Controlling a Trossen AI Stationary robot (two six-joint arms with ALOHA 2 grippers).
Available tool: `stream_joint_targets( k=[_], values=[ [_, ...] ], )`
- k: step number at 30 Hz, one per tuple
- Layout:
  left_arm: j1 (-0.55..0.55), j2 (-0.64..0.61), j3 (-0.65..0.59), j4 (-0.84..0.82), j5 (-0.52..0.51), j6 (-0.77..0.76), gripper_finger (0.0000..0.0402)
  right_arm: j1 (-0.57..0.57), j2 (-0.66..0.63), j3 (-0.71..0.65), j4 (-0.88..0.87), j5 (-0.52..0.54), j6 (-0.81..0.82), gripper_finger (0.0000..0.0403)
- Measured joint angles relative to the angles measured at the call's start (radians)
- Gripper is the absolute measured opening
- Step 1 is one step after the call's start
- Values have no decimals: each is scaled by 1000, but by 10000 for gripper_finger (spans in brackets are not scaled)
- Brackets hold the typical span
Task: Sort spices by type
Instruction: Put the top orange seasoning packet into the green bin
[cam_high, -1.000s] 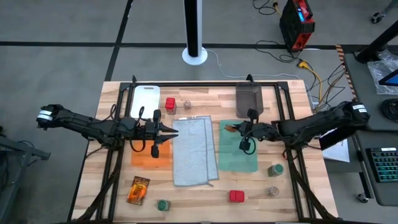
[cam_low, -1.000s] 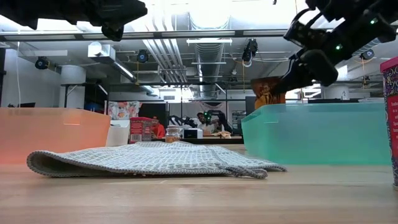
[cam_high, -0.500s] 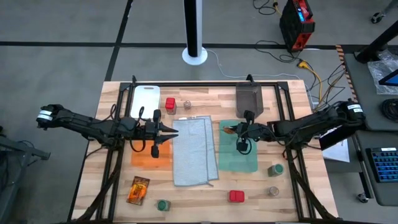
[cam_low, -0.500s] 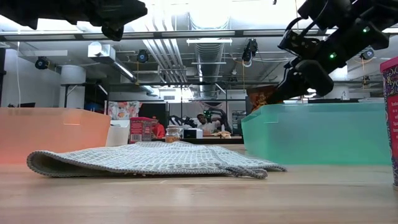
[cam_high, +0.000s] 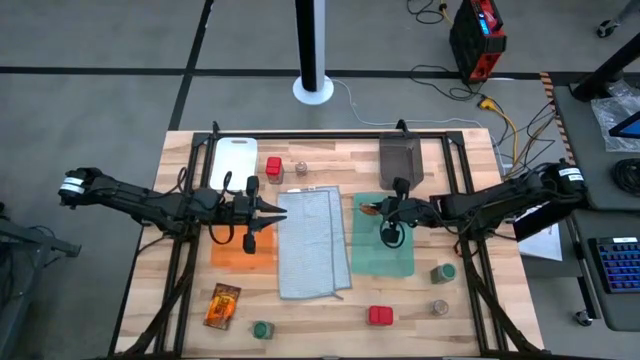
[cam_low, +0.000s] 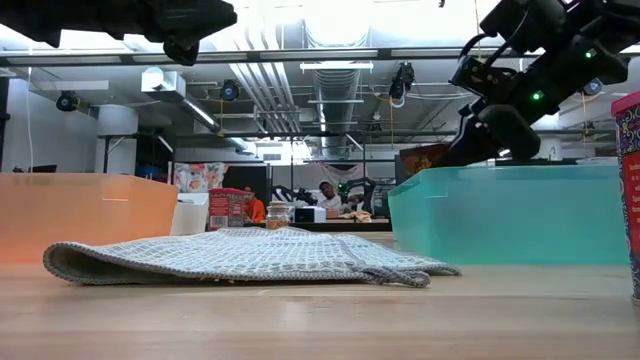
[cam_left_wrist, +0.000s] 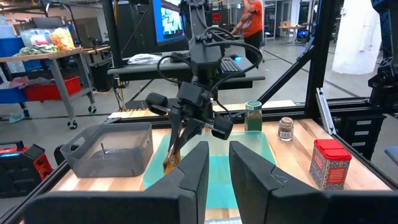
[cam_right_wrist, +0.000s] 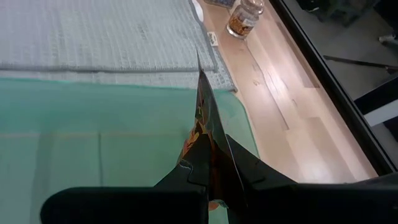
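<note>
Now your right gripper (cam_high: 378, 209) has come down over the green bin (cam_high: 403, 258) — in the low view the orange-brown packet (cam_left_wrist: 172, 158) it pinches edge-on has sunk from well above the bin's rim to half hidden behind it. Fingers are clenched on the packet; it hangs low over the bin's far corner, near the grey cloth (cam_high: 312, 245). That reads as a placement almost finished, though the twin packet (cam_high: 222, 305) lies well apart, at the near left of the table. Your left gripper (cam_high: 272, 210) hovers between the orange bin (cam_high: 235, 256) and the grey cloth, fingers parted, holding nothing.
</note>
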Motion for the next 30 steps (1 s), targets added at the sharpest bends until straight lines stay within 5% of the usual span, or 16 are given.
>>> stream_joint_targets(
  k=[25, 30],
  values=[
    [0, 0, 0, 0, 0, 0, 48, -1, 0, -35, 53, 0, 8, 14],
    [0, 0, 0, 0, 0, 0, 48, -5, 0, -35, 51, 1, 29, 44]
  ],
)
